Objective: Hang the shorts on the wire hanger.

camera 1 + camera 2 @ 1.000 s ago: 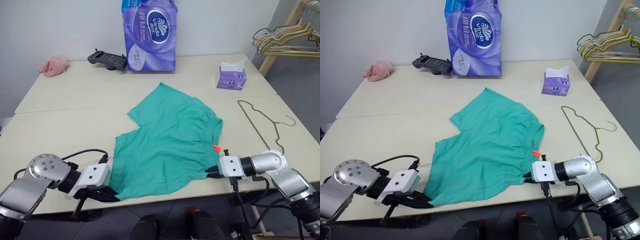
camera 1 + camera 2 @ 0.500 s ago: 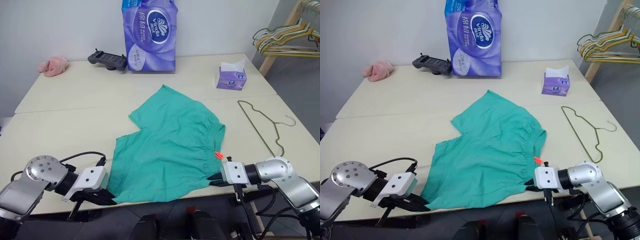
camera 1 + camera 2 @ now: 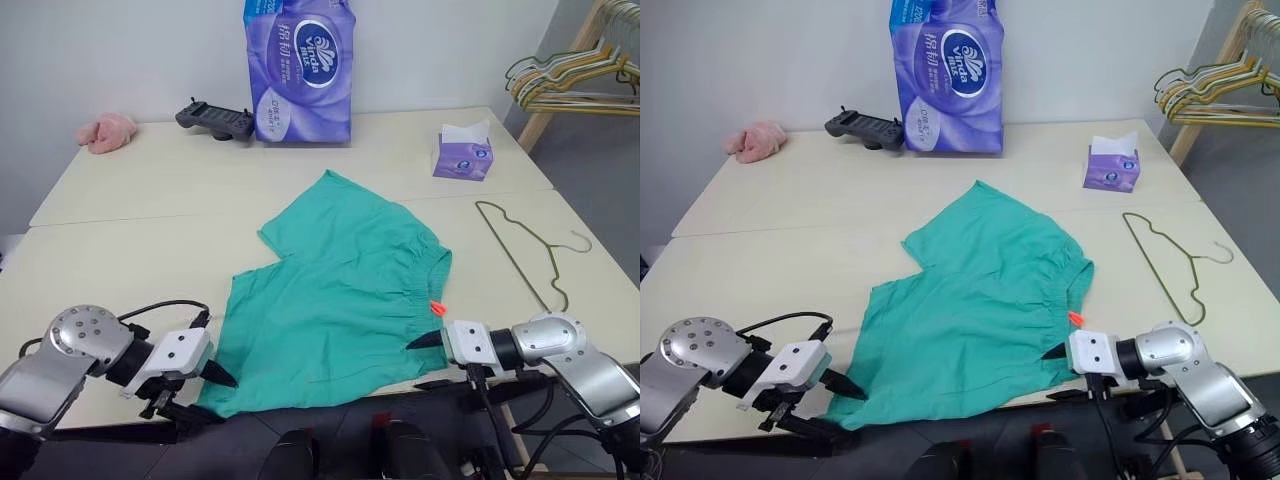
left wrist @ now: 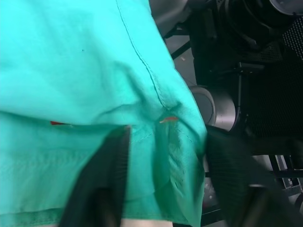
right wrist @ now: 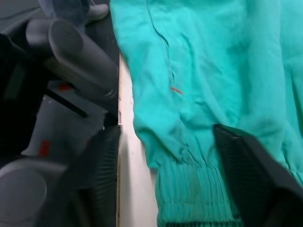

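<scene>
Teal-green cloth is what everything's about right now: the shorts point(image 3: 340, 290) are lying spread flat on the worktop point(image 3: 130, 200), waistband end toward the robot's right, with the little orange-red tag point(image 3: 436, 308) sitting right by the near right corner.

Both tools are hanging at the near edge of the worktop. The left tool point(image 3: 205, 385) is sitting at the lower left hem corner with its 2 fingers spread apart, not pinching anything. The right tool point(image 3: 425, 360) is at the waistband corner, fingers also parted, cloth lying between them in the wrist view but not clamped.

The wire hanger point(image 3: 525, 255) is lying flat on the worktop, off to the right of the shorts and well apart from them, untouched.

So I'm reading this as the laying-out step wrapping up, with the actual hanging not yet started. Next move is probably getting the right tool over to that hanger, which is thin wire lying flat, so it's calling for a careful low pinch. Then the shorts need feeding over the bottom bar without bunching.
</scene>
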You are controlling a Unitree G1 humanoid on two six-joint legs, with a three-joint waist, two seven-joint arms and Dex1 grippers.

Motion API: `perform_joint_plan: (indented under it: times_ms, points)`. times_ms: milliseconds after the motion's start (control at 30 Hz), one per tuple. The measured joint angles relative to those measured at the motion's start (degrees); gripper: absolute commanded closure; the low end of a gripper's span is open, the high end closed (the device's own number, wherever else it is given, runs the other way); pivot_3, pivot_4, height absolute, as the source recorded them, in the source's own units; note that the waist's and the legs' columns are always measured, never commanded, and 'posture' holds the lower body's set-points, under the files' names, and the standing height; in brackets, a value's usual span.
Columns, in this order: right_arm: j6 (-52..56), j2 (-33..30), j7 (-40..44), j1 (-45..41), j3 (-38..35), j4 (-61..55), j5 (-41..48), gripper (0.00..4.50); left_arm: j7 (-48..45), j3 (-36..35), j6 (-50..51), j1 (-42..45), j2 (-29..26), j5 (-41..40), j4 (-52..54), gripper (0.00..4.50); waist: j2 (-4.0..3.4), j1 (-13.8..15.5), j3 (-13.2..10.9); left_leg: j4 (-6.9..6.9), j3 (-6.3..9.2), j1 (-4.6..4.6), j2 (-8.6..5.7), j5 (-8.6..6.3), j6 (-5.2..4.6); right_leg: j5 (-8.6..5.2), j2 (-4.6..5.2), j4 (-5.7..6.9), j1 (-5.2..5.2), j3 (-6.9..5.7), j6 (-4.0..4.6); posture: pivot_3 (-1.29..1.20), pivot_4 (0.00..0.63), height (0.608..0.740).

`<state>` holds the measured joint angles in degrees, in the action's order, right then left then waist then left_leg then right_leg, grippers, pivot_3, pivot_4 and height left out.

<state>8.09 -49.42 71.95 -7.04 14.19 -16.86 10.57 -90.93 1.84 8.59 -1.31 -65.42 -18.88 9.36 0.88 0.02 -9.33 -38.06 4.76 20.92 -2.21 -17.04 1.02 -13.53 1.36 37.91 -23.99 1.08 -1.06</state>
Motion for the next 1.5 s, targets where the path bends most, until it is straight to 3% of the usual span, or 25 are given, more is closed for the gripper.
perform_joint_plan:
  times_ms: [33,100,200,300,367,600,700,767,833,933,1067,1200,1500]
  points:
    - [0.2,-0.7,0.6,0.0,-0.1,-0.6,0.4,0.01,-0.3,0.0,0.1,0.0,-0.2,0.0,-0.2,0.58,0.00,0.0,0.0,0.00,0.00,0.00,0.00,0.00,0.00,0.00,0.00,-0.01,0.00,0.00,0.00,0.06,0.124,0.740]
    - [0.6,-2.2,1.6,0.2,-0.6,-1.7,1.8,0.00,-0.9,0.0,0.4,0.0,-1.1,-0.3,-0.2,0.04,0.01,0.0,0.0,0.00,0.01,0.00,0.00,0.00,0.00,0.00,0.00,-0.01,0.01,-0.02,0.00,0.06,0.124,0.740]
    - [3.9,-5.6,3.7,1.4,-2.4,-4.4,5.3,0.00,-1.0,0.1,1.7,-1.1,-5.6,-3.1,0.0,0.04,0.02,0.0,0.0,0.00,0.04,0.01,0.02,0.00,0.00,-0.02,0.00,-0.02,0.01,-0.04,0.01,0.06,0.124,0.740]
    - [13.1,-11.8,6.8,2.6,-6.3,-9.7,13.4,0.00,-1.1,0.2,4.2,-2.4,-15.8,-9.2,-0.6,0.04,0.08,-0.1,0.0,0.00,0.05,-0.02,0.03,0.00,-0.01,-0.03,0.01,-0.02,0.02,-0.05,0.03,0.05,0.122,0.740]
    - [19.1,-13.9,7.1,2.0,-8.8,-12.6,18.7,0.00,-1.2,0.2,5.1,-0.2,-16.6,-11.9,-1.9,0.04,0.00,-0.1,0.0,0.00,0.05,-0.13,0.03,-0.01,-0.02,-0.18,0.00,-0.06,0.18,-0.10,-0.20,0.05,0.121,0.740]
    - [34.8,-7.3,-3.7,-9.1,-12.9,-11.2,29.6,0.00,3.1,0.6,16.7,19.9,-4.3,-15.1,-8.3,0.04,0.12,0.1,0.0,-0.08,0.02,-0.08,-0.02,-0.02,-0.03,-0.18,-0.02,-0.09,0.27,-0.22,-0.10,0.04,0.123,0.740]
    - [37.6,-2.6,-11.8,-11.8,-15.5,-7.1,29.3,0.00,16.0,-2.2,19.0,28.9,8.8,-15.1,-9.6,0.04,0.19,0.7,0.1,-0.20,0.15,-0.01,-0.07,-0.01,-0.02,-0.08,0.08,-0.05,0.27,-0.22,-0.03,0.01,0.118,0.740]
    - [37.2,0.5,-17.8,-12.2,-16.4,-5.4,27.1,0.00,24.8,-3.7,20.4,29.7,17.0,-16.5,-5.5,0.04,0.35,0.7,0.2,-0.23,0.18,0.01,-0.07,-0.02,0.04,-0.05,0.41,-0.04,0.22,-0.07,-0.06,0.00,0.120,0.740]
    - [35.4,2.0,-23.1,-11.1,-16.1,-3.8,22.4,0.00,29.6,-3.2,21.0,25.2,21.6,-17.0,2.2,0.04,0.38,0.2,0.2,-0.16,-0.06,0.03,-0.10,0.05,0.30,-0.07,0.54,-0.06,0.06,0.08,-0.10,-0.01,0.119,0.740]
    - [34.3,2.8,-30.6,-9.9,-15.8,2.0,15.0,0.00,30.8,2.9,20.6,18.6,24.4,-15.8,11.5,0.04,0.39,-0.5,0.2,-0.12,-0.38,0.09,-0.18,0.06,0.34,-0.09,0.63,0.07,-0.17,0.51,-0.14,-0.04,0.125,0.740]
    - [33.7,1.1,-36.6,-10.4,-17.9,7.6,8.8,0.00,30.3,3.1,16.7,20.9,25.6,-14.1,11.9,0.04,0.24,-0.4,0.2,-0.13,-0.34,-0.04,-0.17,-0.04,0.08,-0.09,0.42,0.08,-0.05,0.65,-0.14,-0.09,0.133,0.740]
    - [34.0,-4.4,-37.4,-8.6,-21.7,9.0,5.6,0.00,31.7,2.5,10.0,25.5,29.6,-9.7,4.5,0.04,0.14,-0.5,0.3,-0.16,-0.41,-0.06,-0.15,-0.06,0.04,-0.08,0.11,0.01,0.03,0.75,-0.19,-0.11,0.138,0.740]
    - [43.6,-8.5,-35.6,-9.0,-22.5,14.9,4.1,0.00,31.0,6.7,0.5,29.3,36.4,-2.9,-3.0,0.04,0.14,-2.6,0.3,-0.12,-0.65,-0.11,-0.09,-0.14,-0.10,-0.04,0.04,0.02,-0.04,1.05,-0.25,-0.14,0.137,0.740]
